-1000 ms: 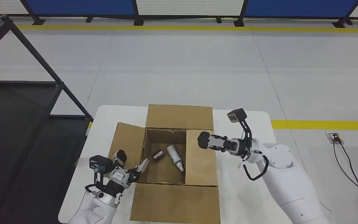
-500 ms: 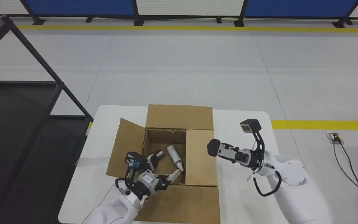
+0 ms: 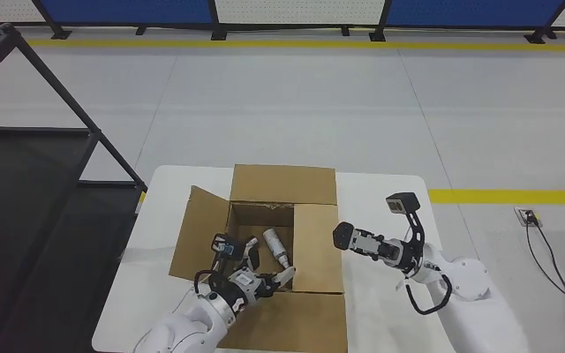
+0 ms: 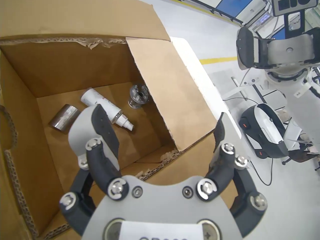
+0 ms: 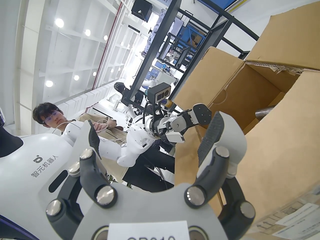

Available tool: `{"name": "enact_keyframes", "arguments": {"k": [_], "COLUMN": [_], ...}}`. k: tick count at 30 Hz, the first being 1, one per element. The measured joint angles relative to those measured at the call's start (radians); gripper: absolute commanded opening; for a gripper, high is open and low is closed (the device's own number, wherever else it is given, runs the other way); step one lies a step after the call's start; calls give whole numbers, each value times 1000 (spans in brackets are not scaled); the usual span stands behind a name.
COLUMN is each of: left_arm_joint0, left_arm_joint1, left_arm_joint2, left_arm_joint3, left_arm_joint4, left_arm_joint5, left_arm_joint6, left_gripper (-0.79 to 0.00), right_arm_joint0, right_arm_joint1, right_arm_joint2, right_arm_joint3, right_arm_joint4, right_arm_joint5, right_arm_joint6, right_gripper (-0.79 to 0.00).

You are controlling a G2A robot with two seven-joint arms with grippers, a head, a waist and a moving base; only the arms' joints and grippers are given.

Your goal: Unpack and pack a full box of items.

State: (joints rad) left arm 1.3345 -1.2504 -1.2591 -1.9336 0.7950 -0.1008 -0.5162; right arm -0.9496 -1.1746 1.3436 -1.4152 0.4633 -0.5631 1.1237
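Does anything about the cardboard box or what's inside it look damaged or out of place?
The cardboard box has ragged torn edges along its flap folds, where the paper has ripped unevenly. Inside, the white bottle and a metal cylinder lie loose on their sides. Nothing has spilled.

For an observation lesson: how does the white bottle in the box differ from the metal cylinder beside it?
The white bottle is longer than the metal cylinder. The bottle tapers to a narrow nozzle; the cylinder keeps one width. The bottle is white, the cylinder grey metal. Both lie on their sides in the box.
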Motion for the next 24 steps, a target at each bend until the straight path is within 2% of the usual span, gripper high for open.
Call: {"name": "enact_keyframes", "arguments": {"k": [9, 17, 24], "left_arm_joint0": [-186, -351, -444], "left_arm_joint1": [-20, -43, -63], "left_arm_joint2": [50, 121, 183], "left_arm_joint3": [158, 350, 484], "left_arm_joint4": [-307, -502, -596], "left_arm_joint5": [62, 87, 70], "left_arm_joint6": [-190, -276, -292], "left_gripper": [0, 0, 0], "right_arm_joint0": [-55, -86, -75], "right_arm_joint1": [21, 42, 58], "right_arm_joint2": [59, 118, 137], "right_arm_joint3": [-32, -58, -54], "right_arm_joint4": [62, 132, 190], "right_arm_joint5": [-25, 11, 47], "right_arm_joint6": [80, 144, 180], "right_gripper": [0, 0, 0]}}
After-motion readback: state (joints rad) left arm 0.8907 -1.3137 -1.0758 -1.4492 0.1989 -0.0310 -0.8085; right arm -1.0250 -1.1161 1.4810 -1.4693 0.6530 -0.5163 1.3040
